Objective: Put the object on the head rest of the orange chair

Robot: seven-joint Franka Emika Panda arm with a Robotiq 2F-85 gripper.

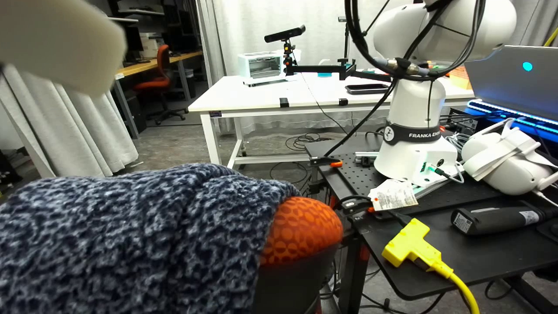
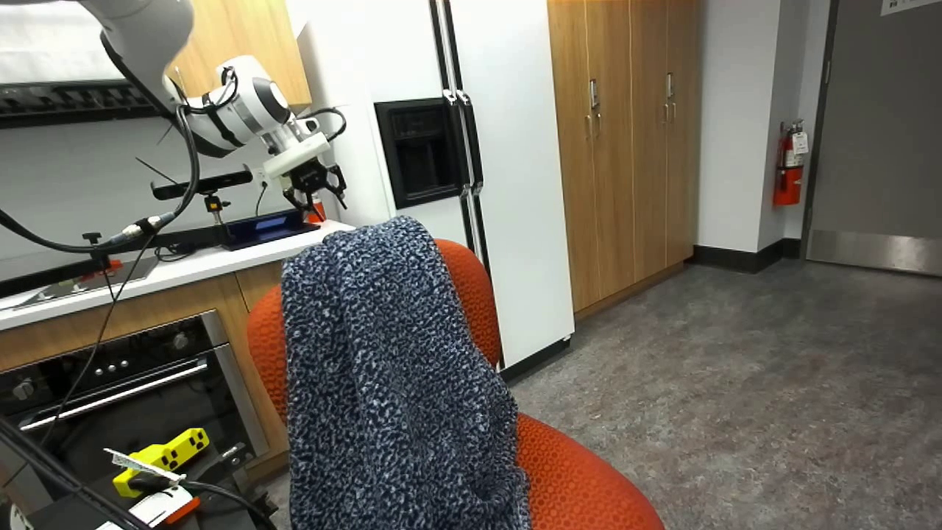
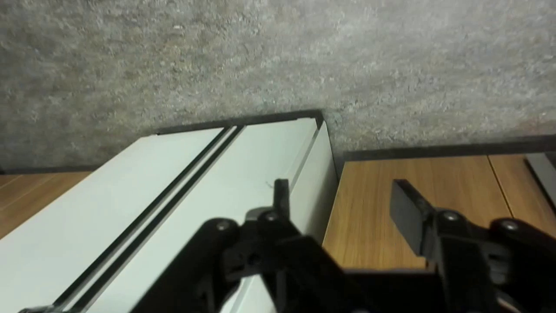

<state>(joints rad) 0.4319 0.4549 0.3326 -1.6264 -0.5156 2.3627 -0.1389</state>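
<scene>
The object, a fuzzy navy and white-grey cloth (image 1: pixel 152 235), lies draped over the head rest (image 1: pixel 307 226) of the orange chair. In an exterior view the cloth (image 2: pixel 390 353) hangs over the chair's orange back (image 2: pixel 471 294) and down toward the orange seat (image 2: pixel 581 486). Orange shows on both sides of it there. My gripper (image 2: pixel 328 208) is raised behind the chair, apart from the cloth. In the wrist view the gripper (image 3: pixel 339 208) is open with nothing between its fingers. The cloth and chair are out of the wrist view.
A white fridge (image 2: pixel 508 184) and a counter (image 2: pixel 184 272) with a dark blue tray (image 2: pixel 268 230) stand behind the chair. A black table (image 1: pixel 479 257) holds the robot base, a yellow power block (image 1: pixel 412 244) and a white headset (image 1: pixel 505 161). A blurred pale shape (image 1: pixel 56 48) fills a top corner.
</scene>
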